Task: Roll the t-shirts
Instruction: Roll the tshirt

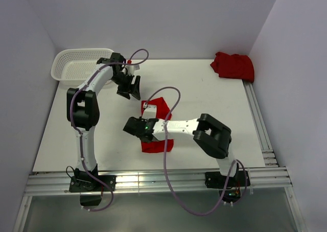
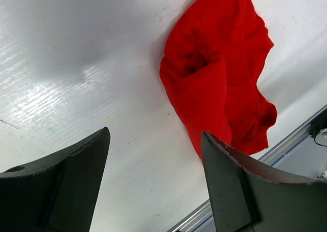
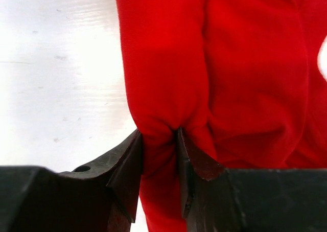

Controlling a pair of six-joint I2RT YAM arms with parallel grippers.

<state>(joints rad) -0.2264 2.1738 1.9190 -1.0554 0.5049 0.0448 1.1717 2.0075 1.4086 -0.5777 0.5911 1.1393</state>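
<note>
One red t-shirt (image 1: 156, 142) lies bunched into a narrow band at the table's middle, partly under my right arm. My right gripper (image 1: 134, 126) is shut on a fold of it; in the right wrist view the t-shirt (image 3: 219, 63) fills the middle and right of the frame and the gripper (image 3: 159, 140) pinches a pleat of it. My left gripper (image 1: 130, 87) is open and empty above the table, behind and to the left of this t-shirt. In the left wrist view the gripper (image 2: 156, 158) hangs over bare table with the t-shirt (image 2: 214, 84) beyond it. A second red t-shirt (image 1: 233, 66) lies crumpled at the back right.
A white mesh basket (image 1: 76, 66) stands at the back left corner, close behind the left arm. Metal rails run along the table's front edge (image 1: 153, 181) and right edge (image 1: 258, 119). White walls close in the back and both sides.
</note>
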